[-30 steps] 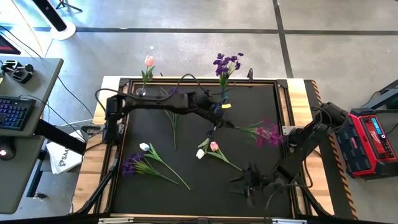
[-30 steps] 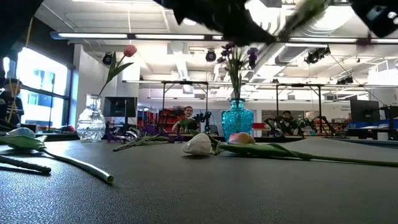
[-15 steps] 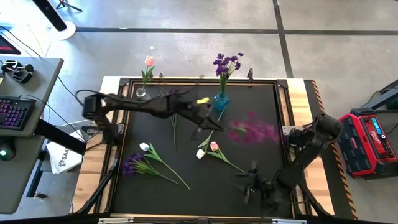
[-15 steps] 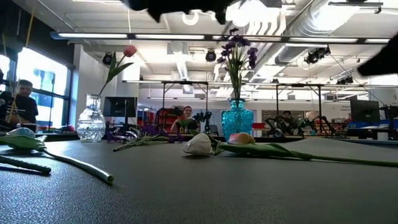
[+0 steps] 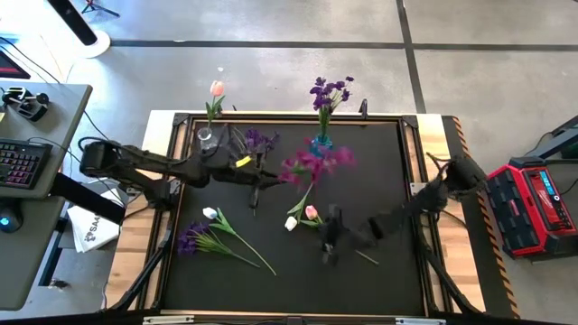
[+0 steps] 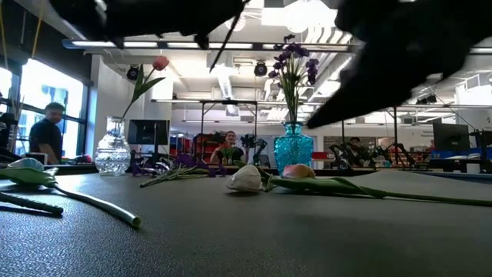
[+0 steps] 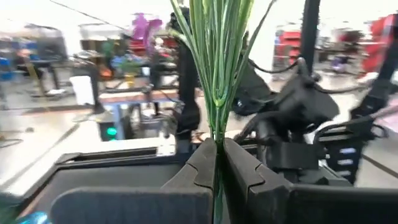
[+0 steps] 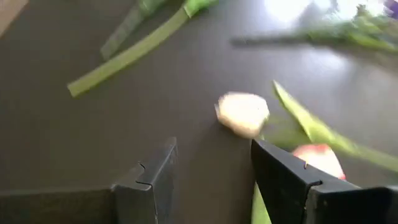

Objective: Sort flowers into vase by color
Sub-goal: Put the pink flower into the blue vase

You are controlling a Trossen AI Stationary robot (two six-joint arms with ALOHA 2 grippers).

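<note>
My left gripper (image 5: 264, 179) is over the table's middle left, shut on a purple flower (image 5: 316, 162) that is blurred in the high view. My right gripper (image 5: 330, 236) hovers open just near of a white tulip bud (image 8: 242, 114) and a pink tulip bud (image 8: 318, 159), which lie side by side on the mat. A clear vase (image 5: 206, 135) at the far edge holds a pink tulip (image 5: 217, 88). A blue vase (image 5: 321, 143) beside it holds purple flowers (image 5: 330, 90). Another purple flower (image 5: 257, 140) lies on the mat near the far edge. My left gripper pinches the purple flower's green stem (image 7: 215, 124) between its two fingers (image 7: 239, 165), which point level toward the table's right side. The flower is lifted clear of the mat, and its bloom hangs in the air to the right of the fingers.
A white tulip (image 5: 209, 214) and a purple cluster (image 5: 190, 239) lie at the mat's near left. The mat has a raised wooden frame (image 5: 158, 194). A desk with a keyboard (image 5: 23, 162) stands to the left, a red case (image 5: 537, 203) to the right. People show beyond the table.
My left gripper has drawn back toward the table's left edge, carrying the purple flower from the right of the mat to its middle. My right gripper has swung from the near right corner toward the pair of tulips in the middle, sinking a little.
</note>
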